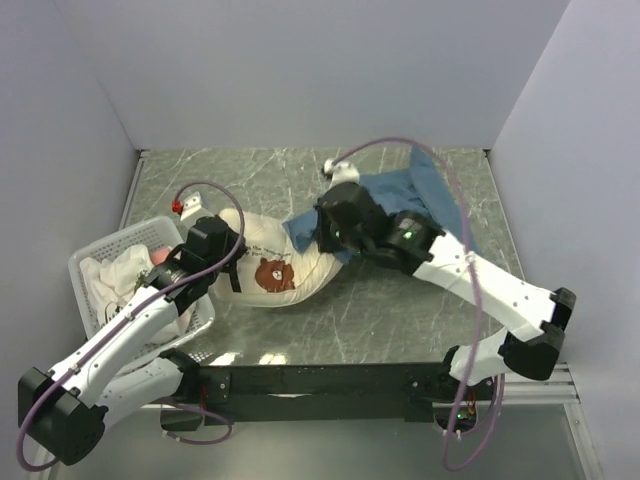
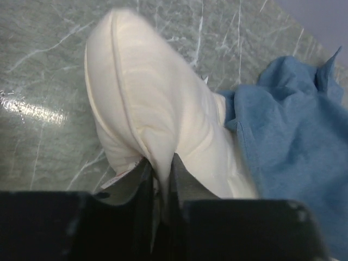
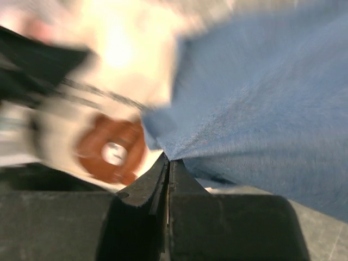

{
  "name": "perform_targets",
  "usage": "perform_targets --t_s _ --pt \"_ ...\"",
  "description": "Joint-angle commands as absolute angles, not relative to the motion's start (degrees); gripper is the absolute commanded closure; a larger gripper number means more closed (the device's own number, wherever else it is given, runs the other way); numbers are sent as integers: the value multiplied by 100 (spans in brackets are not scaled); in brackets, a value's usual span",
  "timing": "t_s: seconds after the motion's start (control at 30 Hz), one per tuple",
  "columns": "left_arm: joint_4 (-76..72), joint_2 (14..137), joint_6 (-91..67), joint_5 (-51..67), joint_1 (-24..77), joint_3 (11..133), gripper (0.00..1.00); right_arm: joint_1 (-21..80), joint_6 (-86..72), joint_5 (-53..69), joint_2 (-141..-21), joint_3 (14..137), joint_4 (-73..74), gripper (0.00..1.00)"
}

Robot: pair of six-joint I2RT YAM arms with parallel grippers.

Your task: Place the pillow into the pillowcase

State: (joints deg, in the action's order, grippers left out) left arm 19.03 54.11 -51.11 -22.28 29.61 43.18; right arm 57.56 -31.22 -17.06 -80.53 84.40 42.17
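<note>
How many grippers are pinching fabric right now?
2. The left gripper pinches an edge of the pillow; the right gripper pinches an edge of the blue pillowcase.

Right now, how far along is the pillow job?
Done: both grasps. The left claw pinches the pillow; the right claw pinches the blue pillowcase edge. In hand: the pillow's end meets the opening. Left: most of it, bear face included, lies outside.

White link shells and black joint housings make up the left arm (image 1: 112, 343) and right arm (image 1: 490, 282), each trailing a looping purple cable (image 1: 400, 141) and ending in a black left gripper (image 2: 160, 166) or right gripper (image 3: 167, 163).
</note>
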Motion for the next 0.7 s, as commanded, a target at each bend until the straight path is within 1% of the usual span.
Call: perform_targets --t_s 0.0,0.03,0.1,0.13,0.2,0.23,0.27,0.33,0.37,0.4,0.47,0.6,0.67 --pt "2196 5335 -5045 -1443 3340 4930 74 5950 -2910 -1134 -7953 10299 3752 100" --pt "2267 5335 -5019 -1346 3340 4974 60 5941 -2840 -1090 -8093 10457 3840 100" --pt "2442 5344 -4835 -1196 3349 5184 45 5933 -2760 -1326 -8261 10862 3972 100" --pt "2574 5379 -4730 -1039 3349 5273 33 5820 -2716 -1388 -8462 10968 4121 100" --pt "2724 5440 -4388 -976 3340 5605 26 5591 -2751 -1144 -8604 10961 4114 100" --pt "2846 5510 -4299 -923 3349 5712 21 5442 -2838 -960 -8622 10777 3844 100" --pt "2856 5528 -4193 -853 3349 5800 18 5179 -2891 -584 -8605 10279 3667 100" --pt "2900 5651 -3895 -652 3349 6072 14 4923 -3058 -388 -8596 9741 3202 100" --pt "2953 5695 -3815 -650 3349 6152 13 4687 -3111 -335 -8596 9234 3034 100" --pt "2979 5721 -3632 -659 3349 6300 12 4571 -3146 -73 -8613 8985 2858 100" --pt "3171 5818 -3481 -799 3349 6494 9 4360 -3234 -26 -8736 8484 2523 100" --pt "3392 5976 -2990 -853 3349 7178 4 3860 -3331 290 -9008 8034 2119 100" --pt "3489 6055 -2787 -844 3349 7417 1 3762 -3331 421 -9061 7954 2074 100"
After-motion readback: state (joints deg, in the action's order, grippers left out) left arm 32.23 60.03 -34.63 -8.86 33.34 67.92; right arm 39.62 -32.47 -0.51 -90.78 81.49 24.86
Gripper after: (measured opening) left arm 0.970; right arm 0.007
